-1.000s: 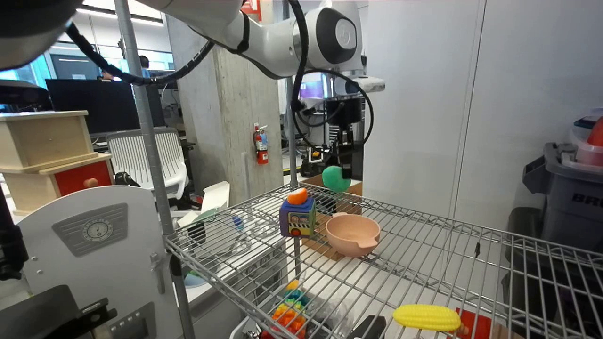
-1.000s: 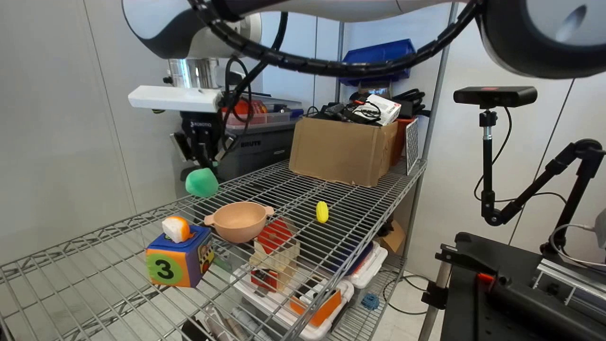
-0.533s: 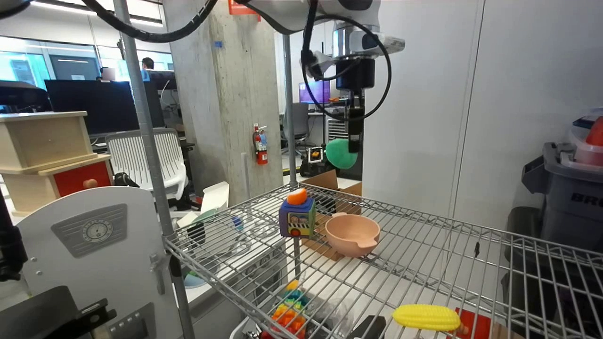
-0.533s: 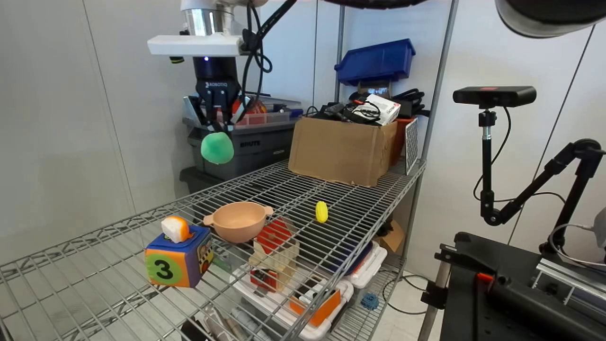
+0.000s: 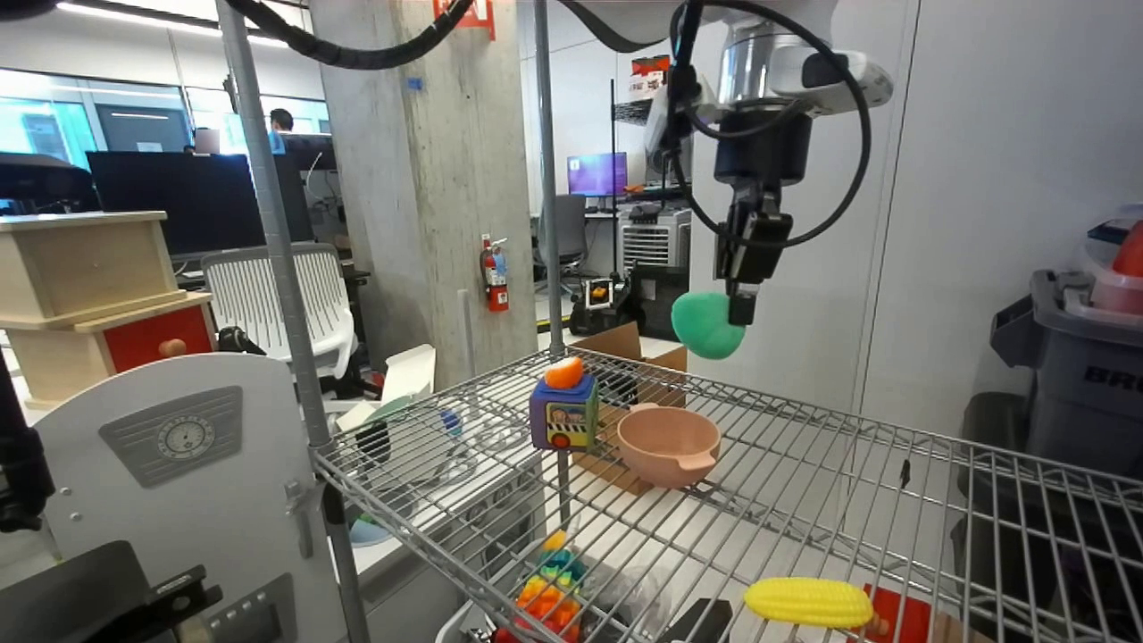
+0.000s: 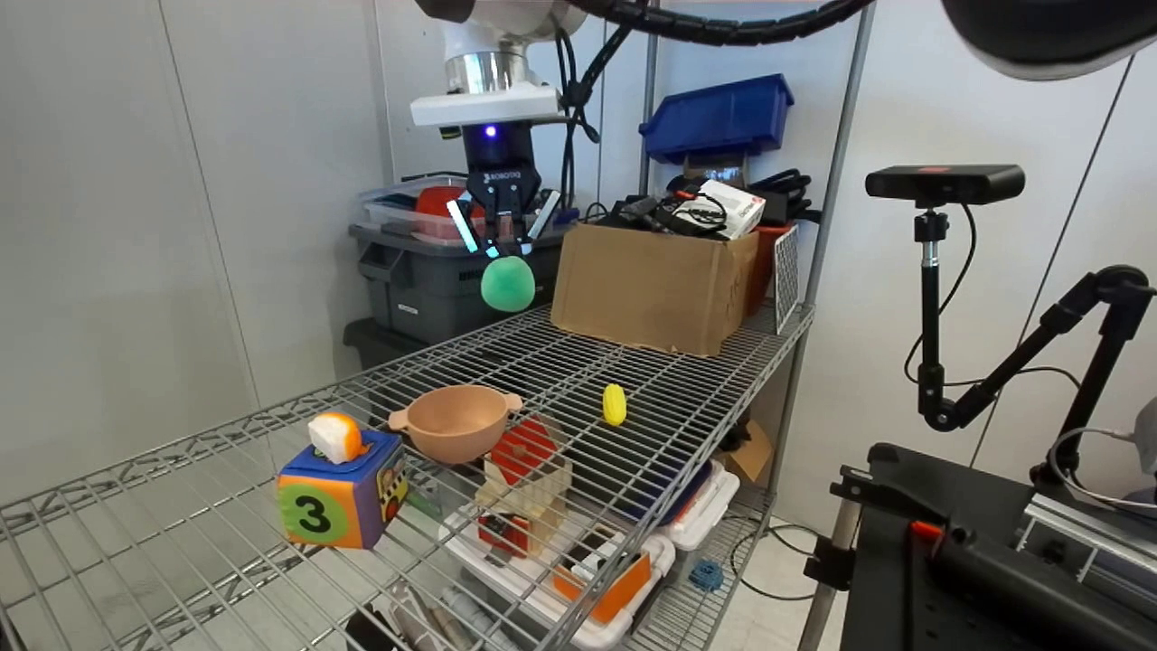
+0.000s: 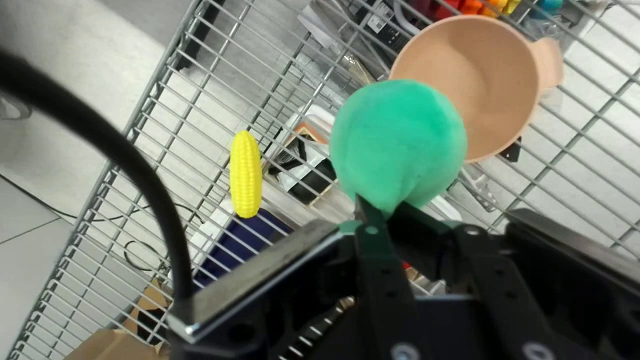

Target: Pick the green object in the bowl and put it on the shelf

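One loop of black cable hangs beside your gripper; a wide sweep could snag it. Next, your grip: the jaws are clamped on a single edge of the rounded green toy, which hangs in the air above the wire shelf, so a jerk or knock could twist it round or squeeze it out. Below, in the wrist view, it overlaps the tan two-handled bowl; lower it off-line and you may clip the rim or drop it in. Farther off, the yellow corn cob could get nudged. If you let go too high, the toy may bounce and roll along the rods, over the shelf's edge.
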Controlling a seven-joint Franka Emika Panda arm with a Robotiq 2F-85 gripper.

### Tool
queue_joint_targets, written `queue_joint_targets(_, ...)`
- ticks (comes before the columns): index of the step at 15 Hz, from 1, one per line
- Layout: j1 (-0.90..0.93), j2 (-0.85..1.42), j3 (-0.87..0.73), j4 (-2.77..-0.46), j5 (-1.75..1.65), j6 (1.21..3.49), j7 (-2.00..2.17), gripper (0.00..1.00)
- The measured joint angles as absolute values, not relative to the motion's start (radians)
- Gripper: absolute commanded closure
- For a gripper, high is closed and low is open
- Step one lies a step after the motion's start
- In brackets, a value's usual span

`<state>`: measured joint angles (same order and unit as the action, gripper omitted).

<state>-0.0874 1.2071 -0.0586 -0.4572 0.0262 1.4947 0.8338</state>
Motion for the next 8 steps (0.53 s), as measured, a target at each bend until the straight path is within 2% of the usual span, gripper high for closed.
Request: queue_joint_targets(8, -0.153, 1.266, -0.12, -0.457, -0.005, 1.496, 0.832, 0.98)
